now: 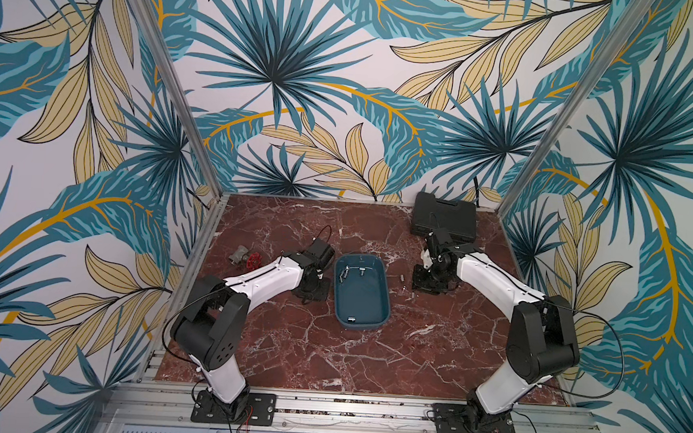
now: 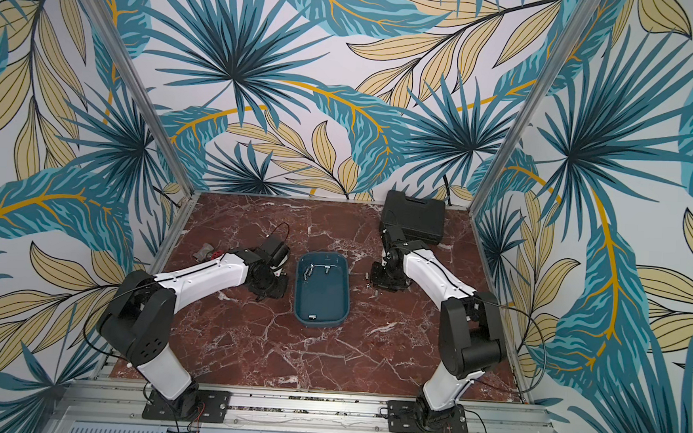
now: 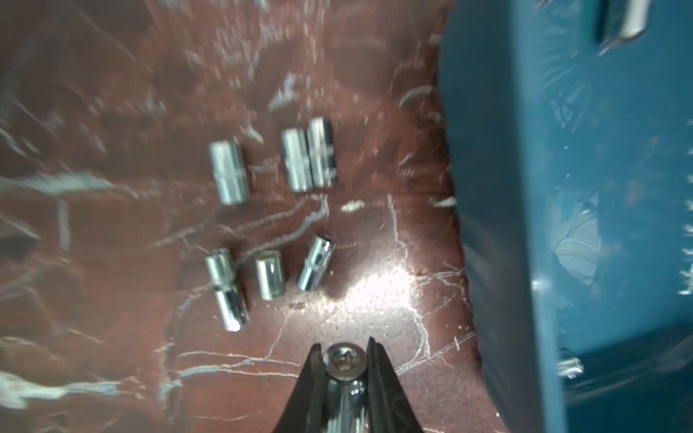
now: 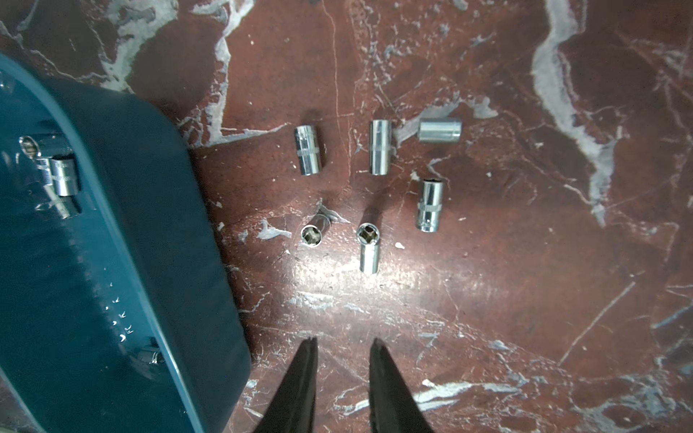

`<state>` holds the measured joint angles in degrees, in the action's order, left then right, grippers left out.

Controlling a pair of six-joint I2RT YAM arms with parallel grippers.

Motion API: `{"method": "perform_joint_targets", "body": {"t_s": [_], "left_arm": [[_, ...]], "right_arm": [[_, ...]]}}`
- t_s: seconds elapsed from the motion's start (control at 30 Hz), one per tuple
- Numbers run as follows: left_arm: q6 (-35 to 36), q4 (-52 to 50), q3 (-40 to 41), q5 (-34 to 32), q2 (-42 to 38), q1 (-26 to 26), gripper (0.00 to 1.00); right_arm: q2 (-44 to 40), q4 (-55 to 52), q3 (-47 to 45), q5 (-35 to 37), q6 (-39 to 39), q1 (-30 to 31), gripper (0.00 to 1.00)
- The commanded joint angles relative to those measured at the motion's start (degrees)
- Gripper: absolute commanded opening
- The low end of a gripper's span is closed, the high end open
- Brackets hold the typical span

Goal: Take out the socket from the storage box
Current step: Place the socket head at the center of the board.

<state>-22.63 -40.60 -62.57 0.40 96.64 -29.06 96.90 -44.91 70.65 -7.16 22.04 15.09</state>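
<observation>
The teal storage box (image 1: 362, 301) lies mid-table in both top views (image 2: 323, 302), with sockets (image 1: 345, 273) inside at its far end and one (image 1: 351, 319) at its near end. My left gripper (image 3: 344, 348) is shut on a chrome socket (image 3: 344, 361), end-on between the black fingers, over the marble beside the box wall (image 3: 506, 187). Several loose sockets (image 3: 228, 172) lie on the table ahead of it. My right gripper (image 4: 344, 341) is open and holds nothing, on the box's other side (image 4: 131, 225). Several more sockets (image 4: 308, 155) lie before it.
A black tool case (image 1: 446, 215) stands at the back right, behind the right arm. A grey valve with a red handwheel (image 1: 247, 257) lies at the left edge near the left arm. Metal frame posts and patterned walls close in the table.
</observation>
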Motion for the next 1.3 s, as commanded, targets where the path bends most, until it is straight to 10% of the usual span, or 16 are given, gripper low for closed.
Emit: {"method": "perform_joint_targets", "body": {"t_s": [0.0,1.27], "left_arm": [[-2.8,4.0,3.3,2.0,-1.7,-0.1,0.14],[-2.7,4.4,4.2,-1.1,1.4,-0.1,0.28]], "right_arm": [[0.7,-0.7,-0.3,-0.3,-0.4,0.3,0.27],[-2.0,-5.1,4.9,1.3,-1.9,0.8,0.27]]}}
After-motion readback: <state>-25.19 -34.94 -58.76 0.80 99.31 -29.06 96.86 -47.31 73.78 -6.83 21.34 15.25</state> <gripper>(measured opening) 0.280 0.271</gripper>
